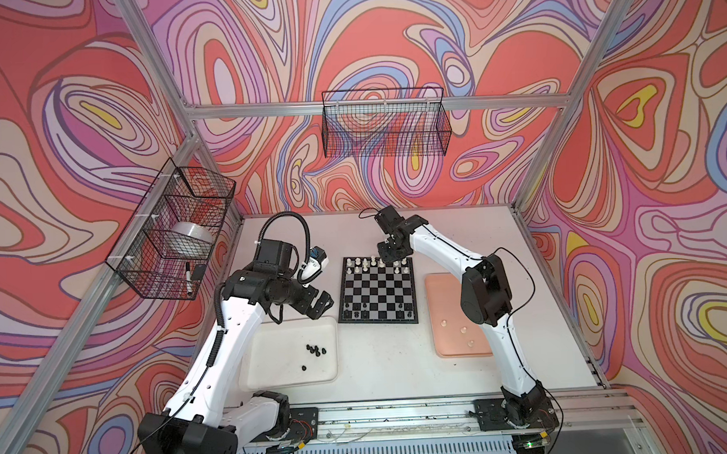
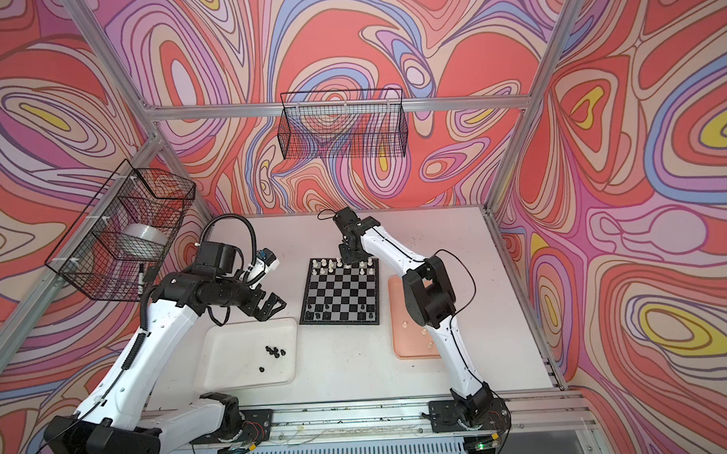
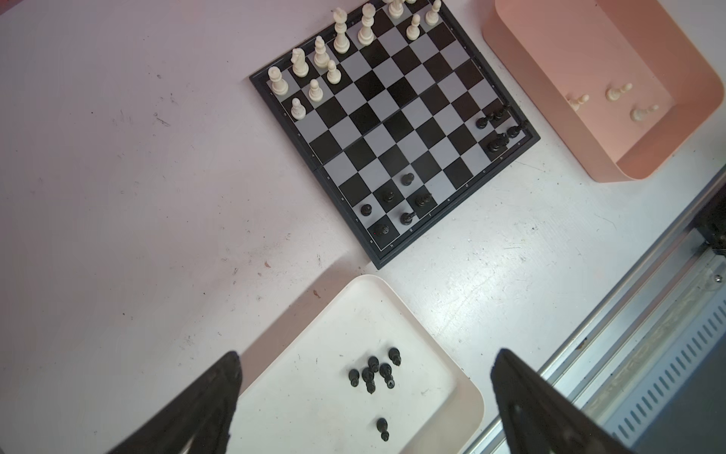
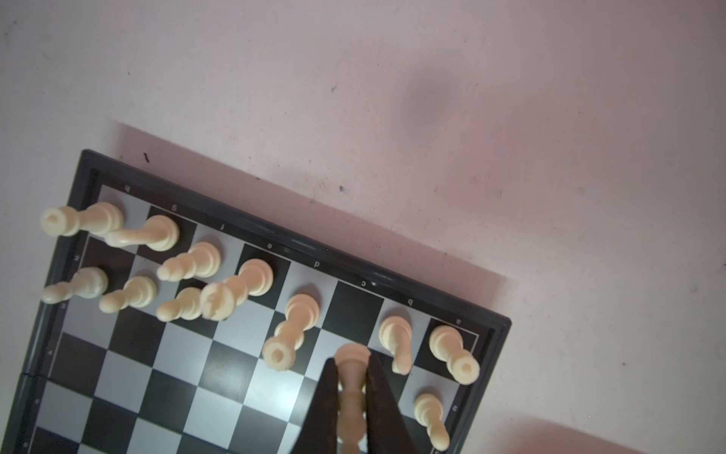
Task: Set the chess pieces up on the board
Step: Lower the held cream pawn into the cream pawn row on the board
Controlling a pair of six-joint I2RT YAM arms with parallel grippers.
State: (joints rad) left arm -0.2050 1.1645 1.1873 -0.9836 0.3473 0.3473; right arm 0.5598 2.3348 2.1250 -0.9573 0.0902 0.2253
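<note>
Right gripper point(image 4: 351, 363) clamped on a cream piece point(image 4: 351, 397) over the board point(image 4: 176, 353). Left gripper point(image 3: 365, 357) spread wide, empty, above white tray point(image 3: 298, 393).

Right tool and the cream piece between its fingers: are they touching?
Touching. The right wrist view shows the right tool with both dark fingers pressed against the cream piece on its stem, no gap either side.

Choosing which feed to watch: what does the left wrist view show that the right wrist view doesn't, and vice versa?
Left wrist only: white tray with loose black pieces, pink tray with three loose cream pieces, open left claw. Right wrist only: right claw shut on a cream piece. Both: the board and its standing cream pieces.
</note>
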